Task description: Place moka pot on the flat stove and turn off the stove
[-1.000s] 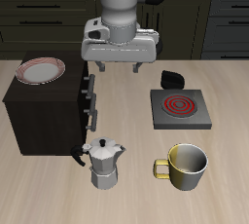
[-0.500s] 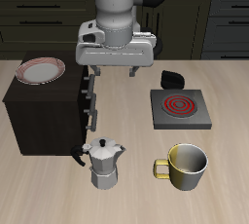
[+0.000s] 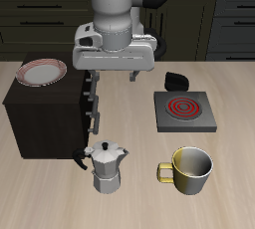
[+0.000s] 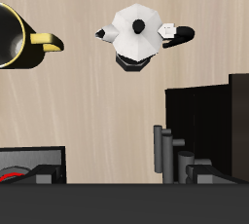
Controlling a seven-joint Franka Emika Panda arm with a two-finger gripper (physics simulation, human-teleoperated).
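Observation:
The silver faceted moka pot (image 3: 106,165) stands upright on the table near the front edge, its dark handle pointing toward the cabinet; the wrist view shows the moka pot (image 4: 136,35) from above. The flat stove (image 3: 183,112) lies farther back, its coil glowing red, with a black knob (image 3: 175,80) behind it. My gripper (image 3: 113,76) hangs high above the table, well behind the pot, open and holding nothing. An edge of the stove (image 4: 24,165) appears in the wrist view.
A yellow-olive mug (image 3: 189,169) stands beside the pot at the front, also seen as the mug (image 4: 15,38). A dark wooden cabinet (image 3: 45,114) with drawer handles stands beside the pot and carries a red-rimmed plate (image 3: 42,71).
My gripper has drifted a little toward the cabinet side and slightly lower. The pot, mug and stove stay where they were.

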